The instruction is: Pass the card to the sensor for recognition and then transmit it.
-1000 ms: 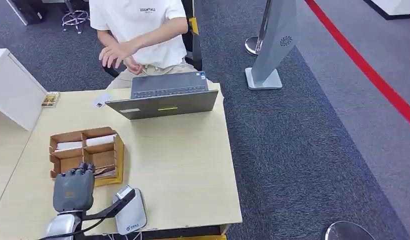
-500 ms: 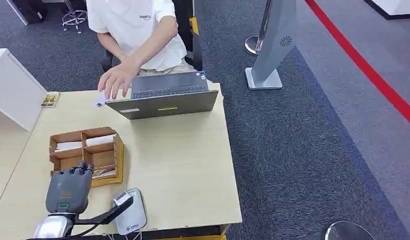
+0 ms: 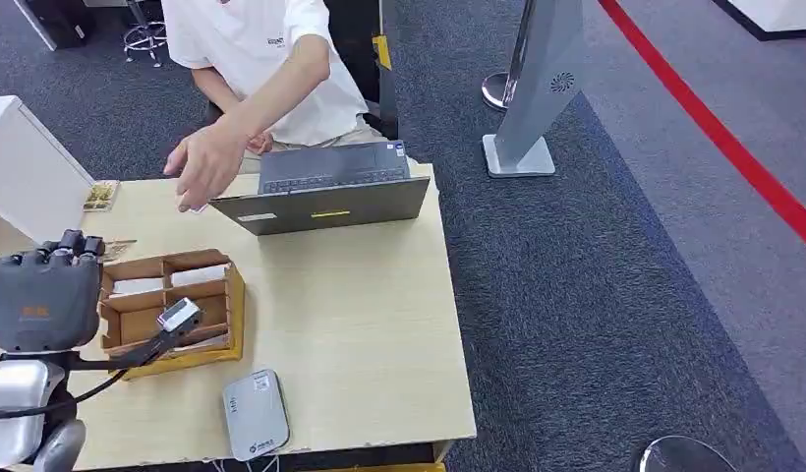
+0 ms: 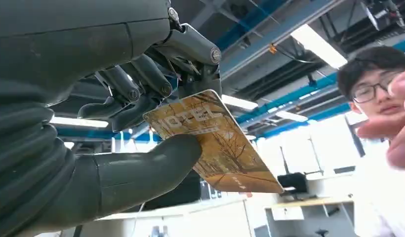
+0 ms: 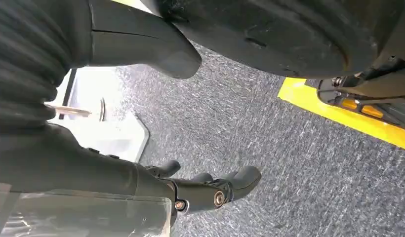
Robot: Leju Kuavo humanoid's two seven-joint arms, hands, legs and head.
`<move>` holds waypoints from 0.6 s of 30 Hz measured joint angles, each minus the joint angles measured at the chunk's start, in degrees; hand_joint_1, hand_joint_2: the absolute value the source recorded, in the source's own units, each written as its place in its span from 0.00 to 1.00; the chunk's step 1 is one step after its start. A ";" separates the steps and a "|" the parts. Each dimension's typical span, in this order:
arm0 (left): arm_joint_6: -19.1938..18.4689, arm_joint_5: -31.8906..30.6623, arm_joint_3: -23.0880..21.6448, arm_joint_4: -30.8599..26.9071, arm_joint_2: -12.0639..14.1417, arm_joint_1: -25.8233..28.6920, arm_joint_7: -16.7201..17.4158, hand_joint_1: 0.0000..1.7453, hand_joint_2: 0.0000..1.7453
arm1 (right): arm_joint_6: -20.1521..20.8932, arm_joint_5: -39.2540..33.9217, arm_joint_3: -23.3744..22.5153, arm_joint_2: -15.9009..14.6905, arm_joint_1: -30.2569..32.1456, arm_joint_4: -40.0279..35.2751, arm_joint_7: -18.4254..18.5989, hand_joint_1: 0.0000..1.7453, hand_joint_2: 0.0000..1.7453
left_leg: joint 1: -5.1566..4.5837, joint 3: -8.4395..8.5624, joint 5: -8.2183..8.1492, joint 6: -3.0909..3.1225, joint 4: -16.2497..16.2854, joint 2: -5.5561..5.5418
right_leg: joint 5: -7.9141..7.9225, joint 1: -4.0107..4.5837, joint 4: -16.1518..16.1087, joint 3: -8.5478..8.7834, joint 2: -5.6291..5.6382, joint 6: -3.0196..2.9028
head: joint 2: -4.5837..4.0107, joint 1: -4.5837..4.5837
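1. Nearest, at seven o'clock on the counter [image 3: 360, 324]: left hand [image 3: 43, 300] raised above the near-left edge, back of the hand toward the head camera, apparently to carry its load up and outward toward the person.
2. Pinched in that hand: the card [image 4: 218, 143], a yellow hotel-style card, clamped between the thick thumb pressing one face and the darker fingers [image 4: 136, 96] curled against the other; roughly half the card projecting free beyond the fingertips, a grip that leaves plenty of open edge for someone else to take.
3. At six o'clock, near the front edge: the sensor [image 3: 255, 414], a grey pad lying flat, well apart from the lifted card, suggesting the recognition step is judged finished and the handover is in hand.
4. At nine o'clock: a cardboard organizer [image 3: 173, 310] with pale cards in its far compartments, sitting just beside the raised hand.
5. At twelve o'clock: a laptop [image 3: 325, 192] at the far edge, and the person's hand [image 3: 204, 165] stretched out over the far-left corner, open, seemingly ready to receive.
6. Right hand [image 5: 210, 190] hanging over grey carpet, fingers loosely curled and apart, holding nothing.
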 joint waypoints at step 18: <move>9.13 -2.93 6.73 17.68 -3.72 -4.88 -2.58 1.00 1.00 | 0.72 2.73 1.86 -0.02 -0.06 0.00 -0.22 0.00 1.00 | 0.02 0.00 0.00 -0.01 0.00 0.02 | 0.00 0.01 0.02 -0.01 0.03 0.00 | 0.00 0.00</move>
